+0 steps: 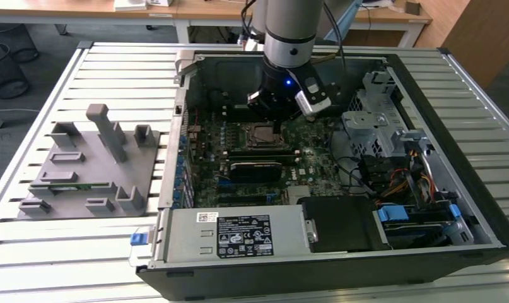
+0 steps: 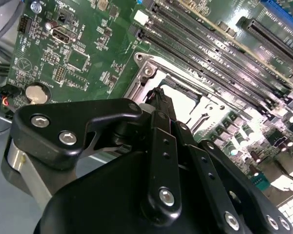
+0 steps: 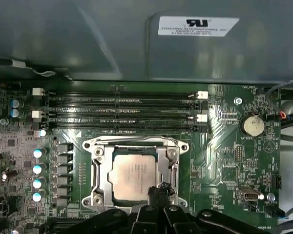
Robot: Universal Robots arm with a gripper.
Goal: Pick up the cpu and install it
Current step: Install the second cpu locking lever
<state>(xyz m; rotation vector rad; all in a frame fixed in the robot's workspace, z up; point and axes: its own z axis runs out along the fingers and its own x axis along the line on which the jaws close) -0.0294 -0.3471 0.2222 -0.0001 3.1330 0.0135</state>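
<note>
Hand (image 3: 158,191) at socket, cpu (image 3: 134,173) seated

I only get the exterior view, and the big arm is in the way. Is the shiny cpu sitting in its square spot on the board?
Observer: Yes. In the first wrist view the cpu lies flat inside the socket's metal frame.
Operator: Where is the end effector?
Observer: The end effector is low over the board, with its tip at one corner of the cpu.
Operator: What's beside the socket?
Observer: Long dark memory slots with white latches run along one side of it.
</note>
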